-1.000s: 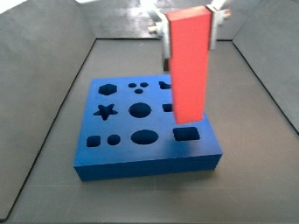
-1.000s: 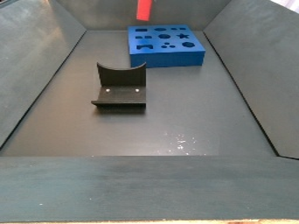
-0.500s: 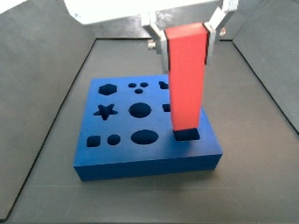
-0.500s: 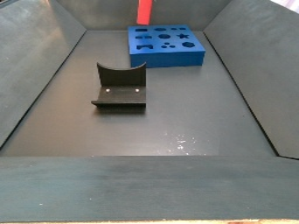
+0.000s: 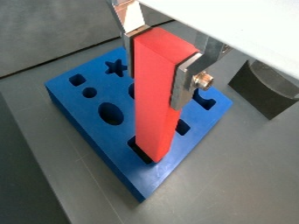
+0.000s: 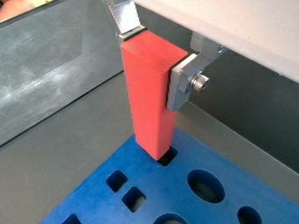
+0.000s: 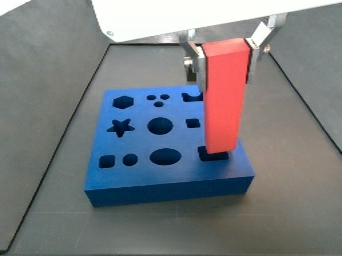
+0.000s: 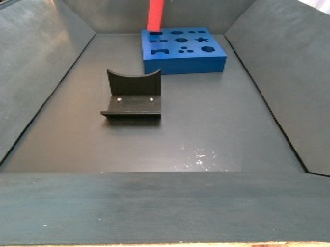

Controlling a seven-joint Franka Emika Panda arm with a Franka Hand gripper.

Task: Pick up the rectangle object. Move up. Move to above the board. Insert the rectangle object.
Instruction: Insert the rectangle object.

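The rectangle object (image 7: 222, 95), a long red block, hangs upright in my gripper (image 7: 225, 50), whose silver fingers (image 5: 186, 77) clamp its upper end. Its lower end is just above the rectangular hole at the near right corner of the blue board (image 7: 147, 178). Both wrist views show the block (image 5: 152, 96) (image 6: 149, 96) between the fingers of the gripper (image 5: 156, 54) (image 6: 155, 54), its foot just above the hole in the board (image 5: 152, 179) (image 6: 105, 206). In a side view the block (image 8: 153, 13) stands over the board (image 8: 183, 58) at the far end.
The dark fixture (image 8: 131, 96) stands on the grey floor tray (image 8: 194, 135), well apart from the board; it also shows in a wrist view (image 5: 274, 87). The tray's sloping walls (image 7: 80, 90) rise around the board. Star, hexagon and round holes (image 7: 160, 126) lie beside the block.
The gripper has moved down with the red block. The block's lower end has come down to just above the rectangular hole.
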